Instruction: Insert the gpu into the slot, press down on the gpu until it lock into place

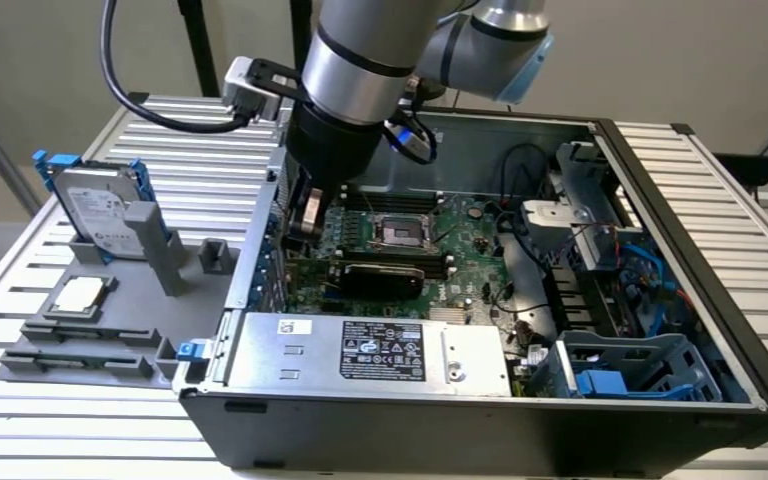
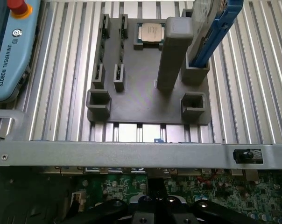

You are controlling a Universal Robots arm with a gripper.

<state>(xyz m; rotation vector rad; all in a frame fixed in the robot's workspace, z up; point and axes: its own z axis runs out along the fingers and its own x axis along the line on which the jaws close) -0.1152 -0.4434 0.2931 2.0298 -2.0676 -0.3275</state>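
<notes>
- An open desktop computer case [image 1: 491,430] lies on its side on a ribbed metal tabletop [image 1: 718,190], with its motherboard [image 1: 471,255] facing up.
- A single robot arm [image 1: 357,70] reaches down into the case at the far corner on the exterior view's left.
- The hand [image 2: 156,210] is closed, low over the motherboard and close to the case's side wall. Nothing can be seen gripped between its fingers.
- The gpu [image 1: 377,277], a flat black card, lies across the motherboard just beside the hand, between the processor socket [image 1: 398,230] and the silver-labelled power supply box [image 1: 371,350]. It sits level; whether it is fully seated cannot be told.
- Outside the case, on the exterior view's left, a grey fixture tray [image 1: 104,325] rests on the tabletop. It holds a hard drive [image 1: 97,210] standing upright in a blue bracket and a processor chip [image 1: 80,295] lying flat.
- In the wrist view, a blue and grey teach pendant [image 2: 8,51] lies on the tabletop beside the tray.
</notes>
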